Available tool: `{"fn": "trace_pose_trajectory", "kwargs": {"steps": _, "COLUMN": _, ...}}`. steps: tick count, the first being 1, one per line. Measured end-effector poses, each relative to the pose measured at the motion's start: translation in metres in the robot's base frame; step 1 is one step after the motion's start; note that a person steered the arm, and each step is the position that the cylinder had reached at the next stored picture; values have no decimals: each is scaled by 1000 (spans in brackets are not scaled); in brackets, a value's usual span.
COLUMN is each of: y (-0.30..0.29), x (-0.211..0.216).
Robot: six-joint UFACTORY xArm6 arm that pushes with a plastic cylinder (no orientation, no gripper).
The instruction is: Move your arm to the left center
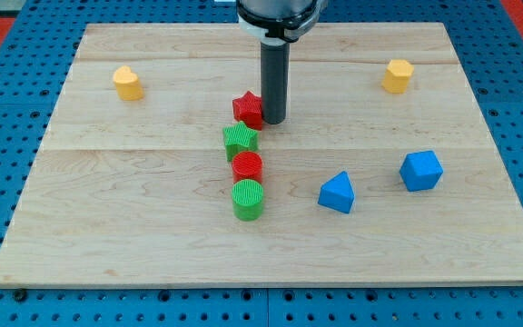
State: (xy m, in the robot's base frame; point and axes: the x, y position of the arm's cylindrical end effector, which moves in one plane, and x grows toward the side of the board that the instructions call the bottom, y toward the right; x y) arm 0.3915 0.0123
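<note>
My tip (273, 121) is resting on the tabletop (134, 227), touching the red star (248, 109) on its right. The tool is a bare rod, nothing to open or grip. I'm judging the star light and slippery, so I'm planning to skirt it heading left.

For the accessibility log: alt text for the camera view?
My tip rests on a wooden board, right beside a red star block heading a column of green star, red cylinder, green cylinder. Two yellow blocks sit near the top, two blue at right.
</note>
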Motion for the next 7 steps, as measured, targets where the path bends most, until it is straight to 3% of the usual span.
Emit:
{"fn": "trace_pose_trajectory", "kwargs": {"steps": 1, "y": 11, "x": -5}}
{"fn": "trace_pose_trajectory", "kwargs": {"steps": 3, "y": 5, "x": -104}}
{"fn": "trace_pose_trajectory", "kwargs": {"steps": 4, "y": -34, "x": -131}}
{"fn": "trace_pose_trajectory", "kwargs": {"steps": 7, "y": -172, "x": -135}}
